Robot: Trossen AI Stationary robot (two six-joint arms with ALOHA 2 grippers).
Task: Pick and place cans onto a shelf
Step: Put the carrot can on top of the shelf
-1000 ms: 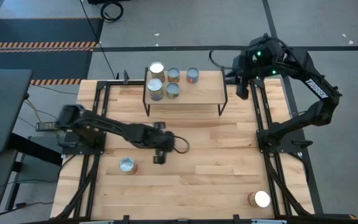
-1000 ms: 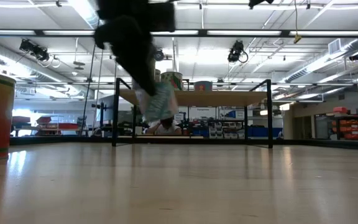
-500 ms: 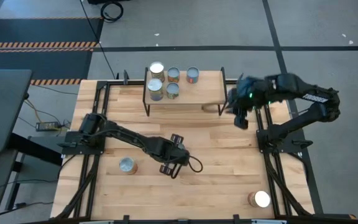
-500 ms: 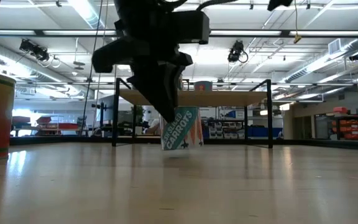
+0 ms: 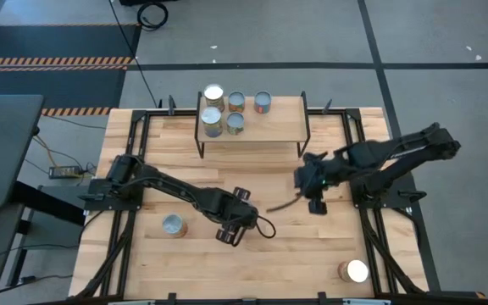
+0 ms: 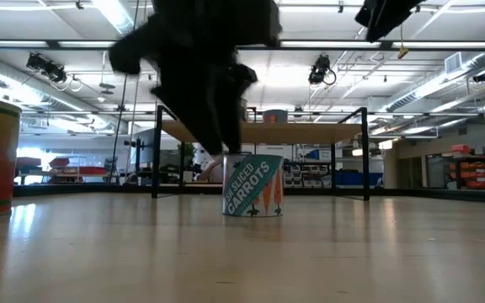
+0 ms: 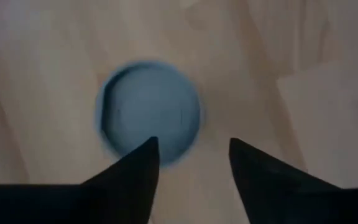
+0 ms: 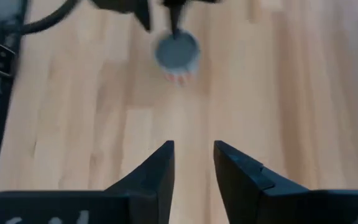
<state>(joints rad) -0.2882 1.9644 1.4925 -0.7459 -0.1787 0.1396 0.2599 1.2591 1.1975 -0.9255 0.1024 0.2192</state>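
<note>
The wooden table carries three cans and the shelf, holding five.

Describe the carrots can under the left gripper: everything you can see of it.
The carrots can is a small tin, its label teal and white with orange carrot pictures and the words SLICED CARROTS, its round top dull blue-grey. It stands upright on the wooden table, in front of the shelf. The left gripper hangs over it with fingers apart and the can off to one side, not between them; whether one fingertip touches the rim cannot be told.
</note>
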